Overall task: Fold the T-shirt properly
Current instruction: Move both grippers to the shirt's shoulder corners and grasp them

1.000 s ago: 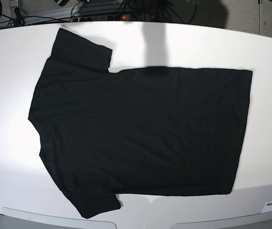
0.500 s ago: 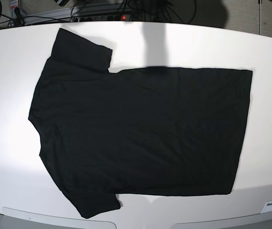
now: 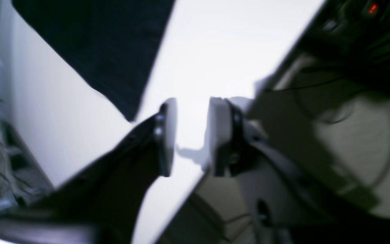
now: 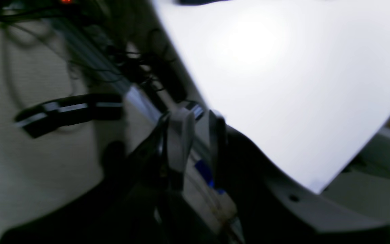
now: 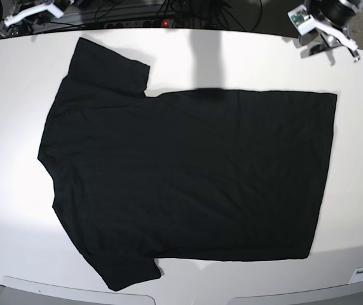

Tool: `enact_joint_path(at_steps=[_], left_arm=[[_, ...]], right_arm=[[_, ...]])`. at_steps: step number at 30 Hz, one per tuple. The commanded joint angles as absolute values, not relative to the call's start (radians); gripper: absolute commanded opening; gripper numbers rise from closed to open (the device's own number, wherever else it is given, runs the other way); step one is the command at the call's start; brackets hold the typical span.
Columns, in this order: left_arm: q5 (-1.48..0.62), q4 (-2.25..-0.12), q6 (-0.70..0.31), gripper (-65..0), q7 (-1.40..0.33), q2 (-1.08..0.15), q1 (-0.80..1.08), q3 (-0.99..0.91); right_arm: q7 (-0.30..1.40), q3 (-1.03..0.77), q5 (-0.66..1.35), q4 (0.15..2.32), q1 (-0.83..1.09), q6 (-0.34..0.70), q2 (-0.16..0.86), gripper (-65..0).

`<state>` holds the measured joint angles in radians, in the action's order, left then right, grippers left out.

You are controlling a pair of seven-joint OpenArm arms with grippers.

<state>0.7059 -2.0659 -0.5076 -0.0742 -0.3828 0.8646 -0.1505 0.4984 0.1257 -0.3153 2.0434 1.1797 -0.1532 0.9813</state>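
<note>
Black cloth: the T-shirt [image 5: 187, 178] lies flat and plain side up on the white table [image 5: 359, 159], nothing folded yet.

Base view, shirt: it fills the middle of the table, collar end toward the left edge, hem toward the right edge, one sleeve toward the far left corner, the other at the near edge. Spread out like this, every edge is within reach for a first fold.

Base view, arms: the left gripper [image 5: 324, 25] shows at the far right corner and the right gripper [image 5: 32, 11] at the far left corner, both off the cloth; too small here to read their jaws.

Base view, room: cables and a power strip with a red light [image 5: 164, 23] run along the far edge.

Left wrist view, tool: the left gripper [image 3: 191, 135] has its pads apart with clear table between them, holding nothing. It hangs over the table's edge, a corner of the T-shirt [image 3: 107, 47] just ahead, probably the hem corner it will go for.

Left wrist view, surface: bare, glossy white, blurred.

Right wrist view, tool: the right gripper [image 4: 198, 142] stands narrow, a slim gap, nothing between the pads. It hangs just outside the table [image 4: 283, 84], above floor and cables.

Right wrist view, shirt: only a dark sliver at the top, well apart from the gripper.
</note>
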Motion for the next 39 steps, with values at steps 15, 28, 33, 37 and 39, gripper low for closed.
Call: enact_joint_path(at_steps=[15, 28, 33, 37, 39], left_arm=[[0.654, -1.841, -0.582, -39.4, 0.107, -0.633, 0.604, -0.155], [0.654, -1.583, -0.600, -39.4, 0.033, -0.633, 0.324, 0.056], [0.654, -1.472, -0.600, -39.4, 0.046, -0.633, 0.251, 0.076], [0.654, -1.399, -0.600, -39.4, 0.055, -0.632, 0.212, 0.113], [0.655, -1.386, -0.600, -39.5, 0.051, -0.633, 0.201, 0.136]], right_arm=[[0.644, 0.124, -0.315, 2.062, 1.075, -0.247, 1.039, -52.2], [0.656, 0.124, -0.315, 2.062, 0.989, -0.289, 1.039, -52.2], [0.671, 0.124, -0.315, 2.062, 0.989, -0.324, 1.039, -52.2], [0.671, 0.124, -0.316, 2.062, 0.989, -0.324, 1.039, -52.2], [0.671, 0.124, -0.316, 2.062, 0.989, -0.324, 1.039, -52.2]])
